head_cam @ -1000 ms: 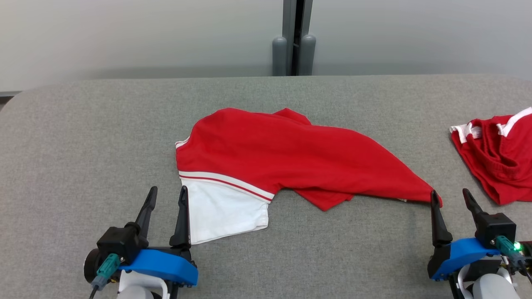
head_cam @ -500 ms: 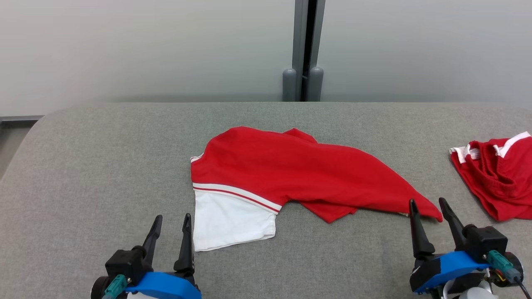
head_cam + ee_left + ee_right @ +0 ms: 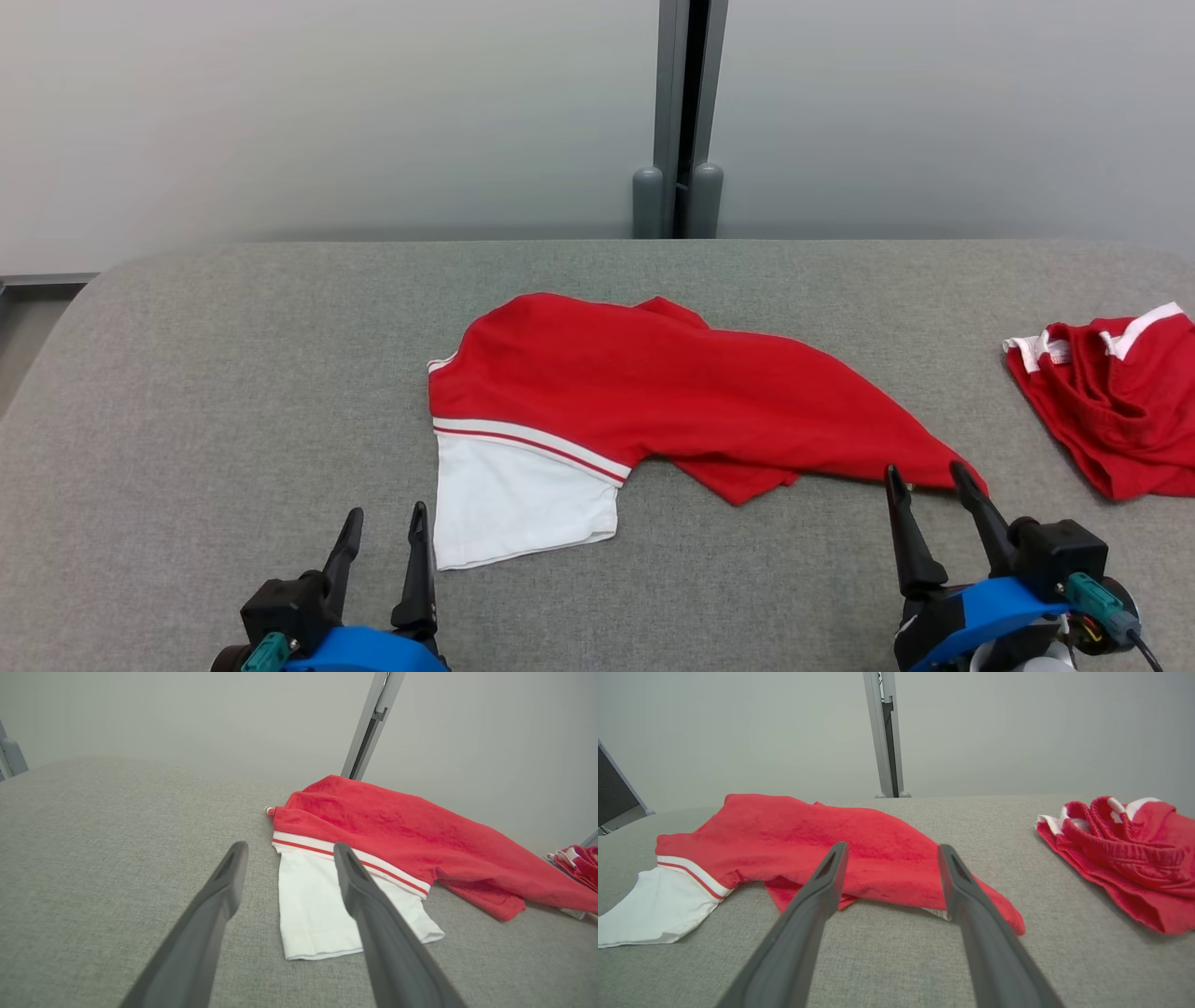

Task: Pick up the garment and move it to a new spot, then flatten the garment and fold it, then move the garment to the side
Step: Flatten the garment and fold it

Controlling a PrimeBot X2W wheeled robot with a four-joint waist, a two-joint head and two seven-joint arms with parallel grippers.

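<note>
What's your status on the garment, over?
Left claw, right claw open, empty. Red-and-white garment rumpled on table, unfolded. Second red garment apart, far right.

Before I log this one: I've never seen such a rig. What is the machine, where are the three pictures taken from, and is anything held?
It is a wheeled robot with two arms, each ending in a two-fingered gripper. The wide picture comes from its head camera, looking down at a grey fabric-covered table. The other two come from wrist cameras, looking along each arm's dark fingers. On the table lies a crumpled red cloth garment with a white section; far right lies a bunched red garment with white trim. The left gripper sits beside the white section, the right gripper near the garment's right tip. Both are open and hold nothing.
</note>
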